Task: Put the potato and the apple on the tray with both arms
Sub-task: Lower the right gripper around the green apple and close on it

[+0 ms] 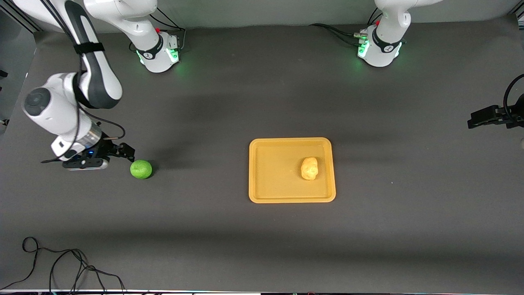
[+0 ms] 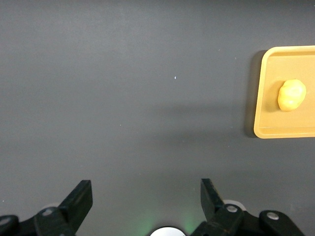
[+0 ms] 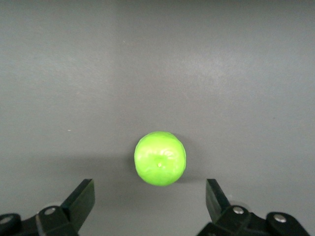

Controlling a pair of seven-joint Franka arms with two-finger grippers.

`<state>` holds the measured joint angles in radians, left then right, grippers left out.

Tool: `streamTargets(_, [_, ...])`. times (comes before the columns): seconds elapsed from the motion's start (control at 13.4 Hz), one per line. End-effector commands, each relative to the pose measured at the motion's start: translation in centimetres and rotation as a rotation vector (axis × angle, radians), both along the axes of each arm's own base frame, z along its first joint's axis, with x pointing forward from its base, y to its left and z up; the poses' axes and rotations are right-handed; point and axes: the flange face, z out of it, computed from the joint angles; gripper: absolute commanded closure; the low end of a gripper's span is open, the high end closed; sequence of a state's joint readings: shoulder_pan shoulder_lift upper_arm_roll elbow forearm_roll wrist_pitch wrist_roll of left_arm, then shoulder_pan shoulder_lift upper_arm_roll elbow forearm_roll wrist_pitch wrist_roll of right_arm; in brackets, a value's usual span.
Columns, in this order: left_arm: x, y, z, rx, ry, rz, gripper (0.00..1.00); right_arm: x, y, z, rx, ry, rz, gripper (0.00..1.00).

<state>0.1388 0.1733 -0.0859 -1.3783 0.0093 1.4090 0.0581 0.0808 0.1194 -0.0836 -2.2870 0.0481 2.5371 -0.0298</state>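
Note:
The green apple [image 1: 141, 169] lies on the dark table toward the right arm's end. My right gripper [image 1: 129, 152] is well above the table, up and to the side of it, open and empty. In the right wrist view the apple [image 3: 160, 158] sits just ahead of the open gripper [image 3: 149, 191], not between the fingers. The yellow-tan potato [image 1: 309, 168] lies in the orange-yellow tray [image 1: 270, 164] mid-table. My left gripper [image 1: 475, 121] is open and empty over bare table at the left arm's end. Its wrist view shows the gripper [image 2: 146, 189], the tray [image 2: 268, 98] and the potato [image 2: 291, 95] some way off.
A loose black cable [image 1: 61, 266] lies at the table's edge nearest the front camera, toward the right arm's end. The two arm bases [image 1: 161, 53] [image 1: 378, 49] stand at the edge farthest from it.

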Motion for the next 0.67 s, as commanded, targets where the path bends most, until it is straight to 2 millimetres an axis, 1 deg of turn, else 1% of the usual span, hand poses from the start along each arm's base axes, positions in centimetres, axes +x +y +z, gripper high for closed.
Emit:
streamTargets(0.0, [-0.2,0.6,0.2,-0.005,-0.003,0.001,0.02,-0.6,0.0,-4.3,0.014,-0.035,-0.050,0.00])
streamTargets(0.07, [-0.2,0.5,0.2,-0.007,-0.004,-0.002,0.02,-0.7,0.1,-6.3,0.006,-0.043,-0.047,0.00])
streamTargets(0.15, [-0.2,0.6,0.2,-0.007,-0.004,-0.001,0.02,-1.0,-0.1,-7.8,-0.001,-0.051,-0.051,0.00])
streamTargets(0.3, [-0.2,0.5,0.2,-0.007,-0.005,-0.002,0.02,-1.3,-0.2,-9.8,-0.009,-0.044,-0.049,0.00])
streamTargets(0.52, [-0.1,0.5,0.2,-0.004,-0.006,-0.002,0.01,-1.1,-0.3,-11.9,-0.019,-0.059,-0.045,0.00])
streamTargets(0.6, [-0.1,0.5,0.1,-0.004,-0.006,-0.002,0.01,-1.0,-0.2,-12.3,-0.021,-0.064,-0.039,0.00])
